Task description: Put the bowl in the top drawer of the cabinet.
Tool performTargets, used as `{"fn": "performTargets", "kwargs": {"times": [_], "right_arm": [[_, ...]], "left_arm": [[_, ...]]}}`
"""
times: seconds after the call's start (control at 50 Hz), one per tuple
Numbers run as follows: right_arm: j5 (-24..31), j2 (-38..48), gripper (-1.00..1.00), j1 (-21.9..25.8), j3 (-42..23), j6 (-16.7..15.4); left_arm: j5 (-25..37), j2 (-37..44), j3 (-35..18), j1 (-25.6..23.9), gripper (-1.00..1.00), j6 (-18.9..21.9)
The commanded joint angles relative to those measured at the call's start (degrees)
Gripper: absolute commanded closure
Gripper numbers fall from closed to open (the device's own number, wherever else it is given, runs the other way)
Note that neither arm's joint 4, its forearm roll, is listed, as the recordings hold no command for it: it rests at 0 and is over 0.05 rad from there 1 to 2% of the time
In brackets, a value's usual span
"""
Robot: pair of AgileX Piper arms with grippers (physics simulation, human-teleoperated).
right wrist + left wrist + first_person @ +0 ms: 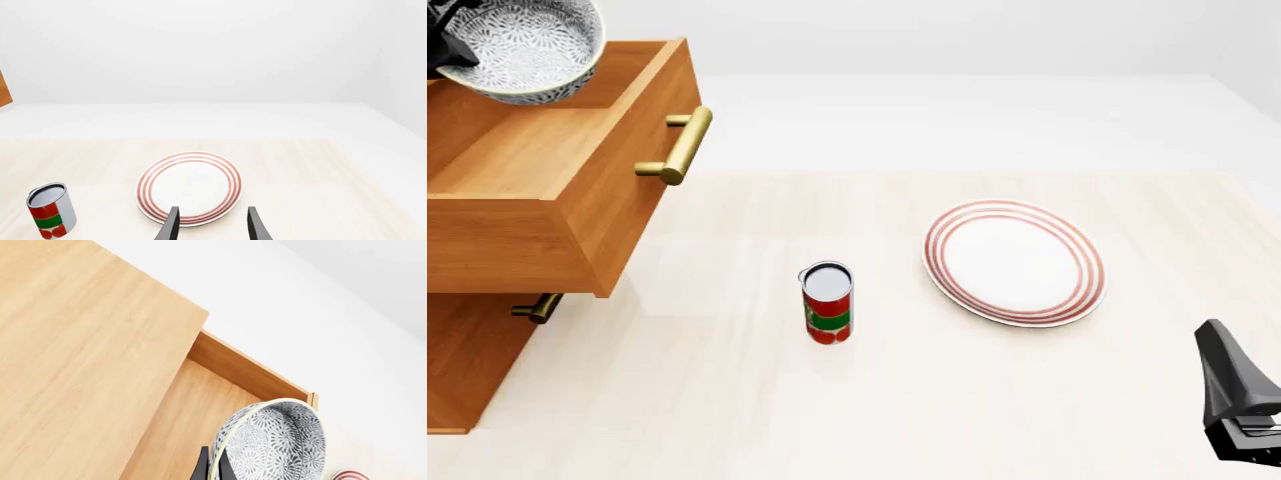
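The bowl [523,42], white with a dark floral pattern, hangs tilted over the open top drawer [521,150] of the cabinet [461,370] at the far left. My left gripper [449,48] is shut on the bowl's rim, mostly cut off by the picture's edge. In the left wrist view its dark fingers [202,467] pinch the rim of the bowl [273,440], with the drawer's wooden floor [193,415] beyond. My right gripper [212,227] stands open and empty near the table's front right [1217,345].
A flat white plate with red rings [1014,262] lies right of centre, just ahead of the right gripper [190,186]. A red and green can [827,303] stands mid-table. The top drawer's brass handle [675,145] juts out; the lower drawer's handle [537,308] sits beneath.
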Motion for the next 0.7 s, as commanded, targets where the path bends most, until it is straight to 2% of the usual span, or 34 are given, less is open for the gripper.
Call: {"fn": "performTargets", "kwargs": {"times": [0.02, 0.7], "right_arm": [[-0.01, -0.01, -1.00, 0.01, 0.00, 0.00], [0.00, 0.00, -1.00, 0.01, 0.00, -0.01]], "left_arm": [[-0.50, 0.23, 0.71, -0.32, 1.00, 0.60], [-1.73, 1.91, 2.94, 0.82, 1.00, 2.65]]}}
